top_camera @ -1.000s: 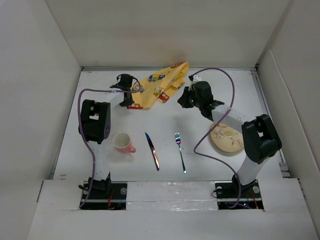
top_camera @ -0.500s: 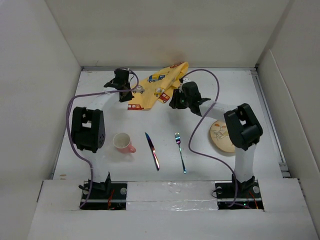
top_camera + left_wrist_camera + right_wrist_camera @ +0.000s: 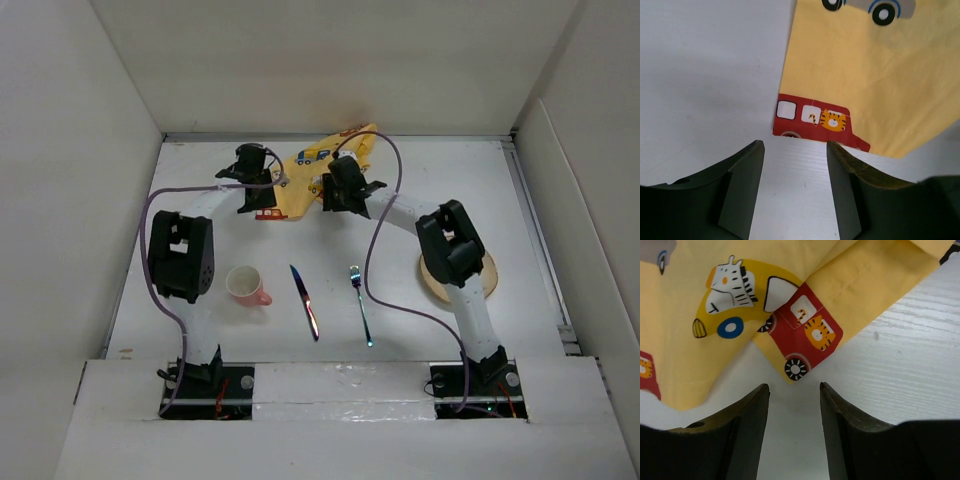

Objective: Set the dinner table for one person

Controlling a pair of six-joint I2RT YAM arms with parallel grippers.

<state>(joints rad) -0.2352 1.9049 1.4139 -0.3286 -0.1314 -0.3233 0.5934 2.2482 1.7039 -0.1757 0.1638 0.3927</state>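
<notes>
Yellow cloth is what both arms have closed in on. A second ago the right arm hung over the plate (image 3: 480, 283) at the right of the overhead frame with its jaws shut. Now the right gripper (image 3: 335, 198) sits at the lower right corner of the mat (image 3: 310, 165), in the upper middle. The left gripper (image 3: 258, 192), shut until a moment ago, is at the mat's lower left corner. Both have opened and grip nothing. I judge they are lining up to pinch a corner each and spread the crumpled mat, so the setting has barely begun.

The white tabletop (image 3: 430, 190) fills the whole overhead view between the pale walls. The cup (image 3: 245, 285), knife (image 3: 304, 302) and fork (image 3: 360, 305) lie in a row toward the bottom, unmoved.

Only the overhead view shows that row and the plate. Only the wrist views show how the jaws stand. In the left one, bare tabletop lies between them, with a red truck corner just ahead at centre frame. In the right one, a folded corner with a red car points into the gap, not yet touched.
</notes>
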